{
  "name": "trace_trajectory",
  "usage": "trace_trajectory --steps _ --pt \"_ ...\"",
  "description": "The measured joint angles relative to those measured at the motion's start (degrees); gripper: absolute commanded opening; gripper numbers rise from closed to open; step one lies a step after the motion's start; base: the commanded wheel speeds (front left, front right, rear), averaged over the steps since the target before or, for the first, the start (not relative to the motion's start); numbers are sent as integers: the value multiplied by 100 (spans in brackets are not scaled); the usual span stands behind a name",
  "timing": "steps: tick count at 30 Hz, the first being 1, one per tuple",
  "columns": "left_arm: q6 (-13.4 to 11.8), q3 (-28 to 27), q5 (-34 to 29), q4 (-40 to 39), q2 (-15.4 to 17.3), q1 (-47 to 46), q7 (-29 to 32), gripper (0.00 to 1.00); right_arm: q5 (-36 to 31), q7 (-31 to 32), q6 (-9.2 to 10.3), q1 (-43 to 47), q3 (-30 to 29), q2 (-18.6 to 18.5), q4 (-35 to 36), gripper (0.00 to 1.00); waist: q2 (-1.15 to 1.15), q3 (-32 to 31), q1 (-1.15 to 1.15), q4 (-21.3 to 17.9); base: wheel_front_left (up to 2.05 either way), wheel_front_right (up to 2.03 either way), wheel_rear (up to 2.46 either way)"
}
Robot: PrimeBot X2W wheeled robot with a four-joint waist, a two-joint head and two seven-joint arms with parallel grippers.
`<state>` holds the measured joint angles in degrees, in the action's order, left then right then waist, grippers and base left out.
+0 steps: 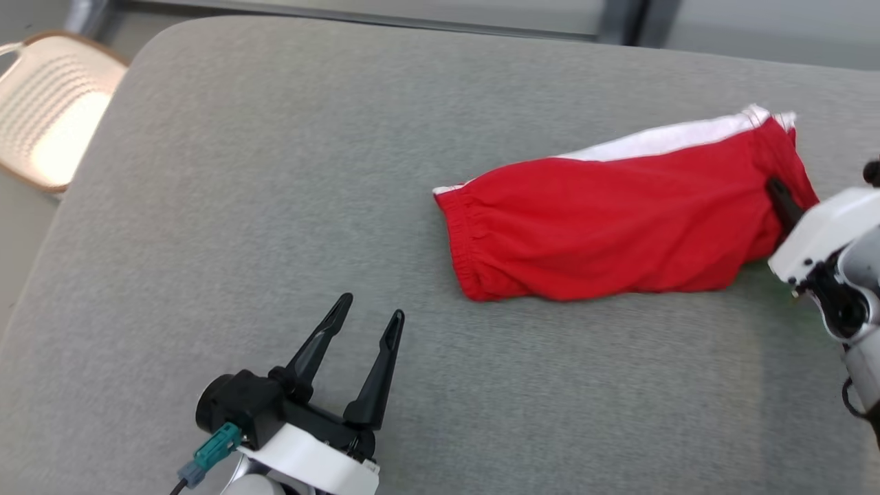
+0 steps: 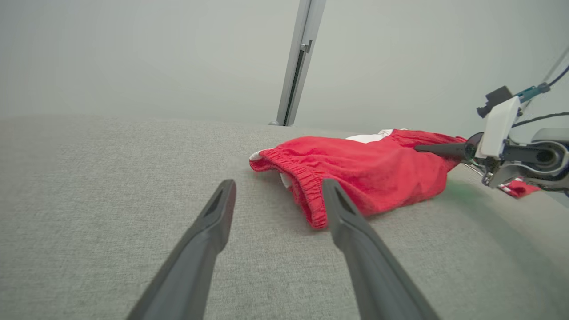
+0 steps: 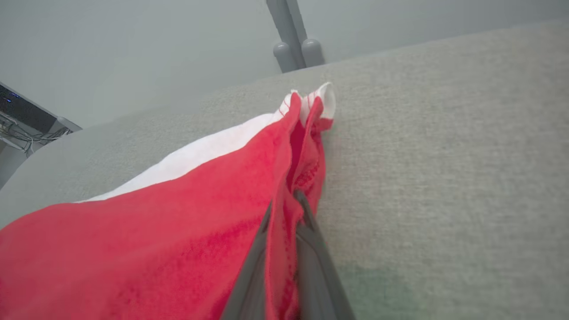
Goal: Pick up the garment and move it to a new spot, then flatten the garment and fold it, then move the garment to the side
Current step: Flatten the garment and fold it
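Right claw (image 3: 284,202) pinches the right edge of the red garment (image 1: 605,227). Left claw (image 1: 371,308) sits spread apart, bare cushion (image 1: 240,172) all around. White part is mostly hidden.

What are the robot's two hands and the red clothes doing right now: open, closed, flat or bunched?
garment: lying on the grey cushion, folded over, wrinkled, one end pinched.
left gripper: open, empty, apart from the garment.
right gripper: shut on the garment's edge.
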<state>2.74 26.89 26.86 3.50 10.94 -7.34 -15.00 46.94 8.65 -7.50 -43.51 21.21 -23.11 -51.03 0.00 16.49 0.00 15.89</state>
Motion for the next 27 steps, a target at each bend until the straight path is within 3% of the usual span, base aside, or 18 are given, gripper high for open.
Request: trace_trajectory --steps 9,17,27 --pt "55 -33 -120 -13 30 112 0 100 397 -188 0 978 -59 -510 578 0 0 -269 0 -688 0 0 0" --pt "45 -9 -131 33 44 206 1 100 237 -361 0 1154 -58 -659 1113 0 0 -510 0 -849 0 0 0" --pt "13 130 -118 59 30 338 49 100 -550 10 1 842 402 -226 2154 0 0 -807 0 -746 0 0 0"
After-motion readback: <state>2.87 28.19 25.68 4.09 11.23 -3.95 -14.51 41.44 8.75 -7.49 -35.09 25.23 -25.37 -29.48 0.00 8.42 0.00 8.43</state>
